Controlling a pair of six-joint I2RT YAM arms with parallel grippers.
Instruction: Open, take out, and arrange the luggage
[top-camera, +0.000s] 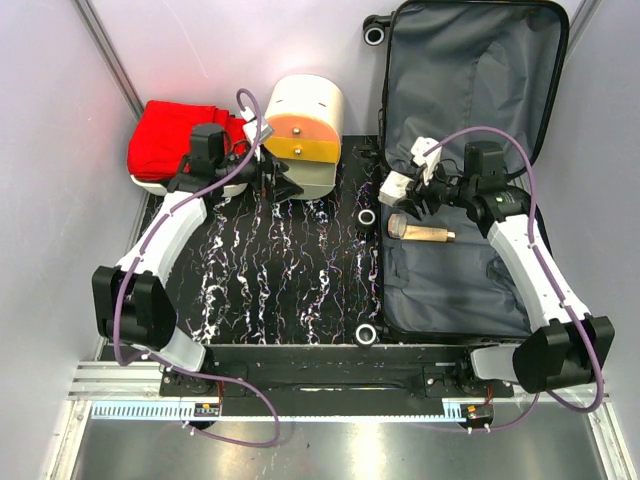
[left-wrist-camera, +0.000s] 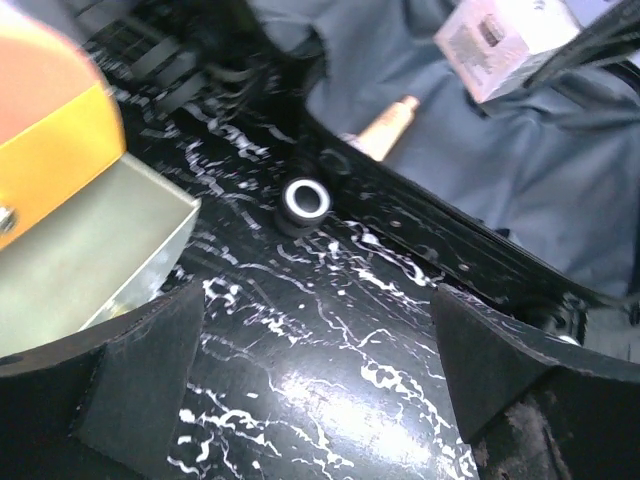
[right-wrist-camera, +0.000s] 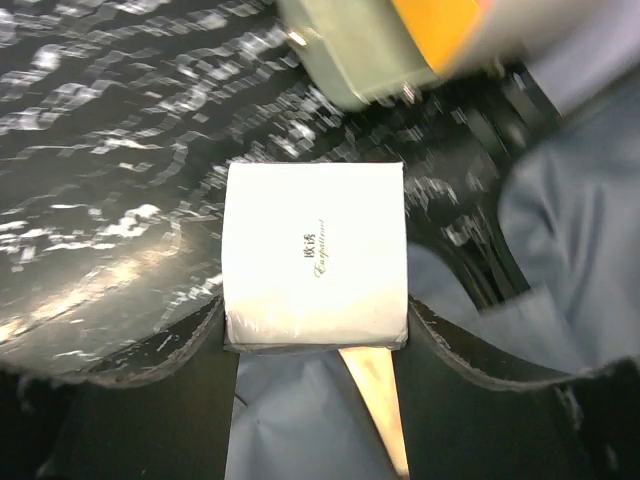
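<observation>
Luggage (top-camera: 470, 150) lay open, inside facing up, across the right of the black surface (top-camera: 270, 280). At its left edge the right hand (top-camera: 408, 196) gripped a small white box (right-wrist-camera: 315, 250) near a tan tube (top-camera: 425, 233) lying inside it; left of the luggage, the left hand (top-camera: 283, 186) gaped wide.

A tube (top-camera: 425, 233) lies in the luggage (top-camera: 470, 90), with the cylindrical box (top-camera: 305, 125) left of it, cloth (top-camera: 170, 135) farther left.
</observation>
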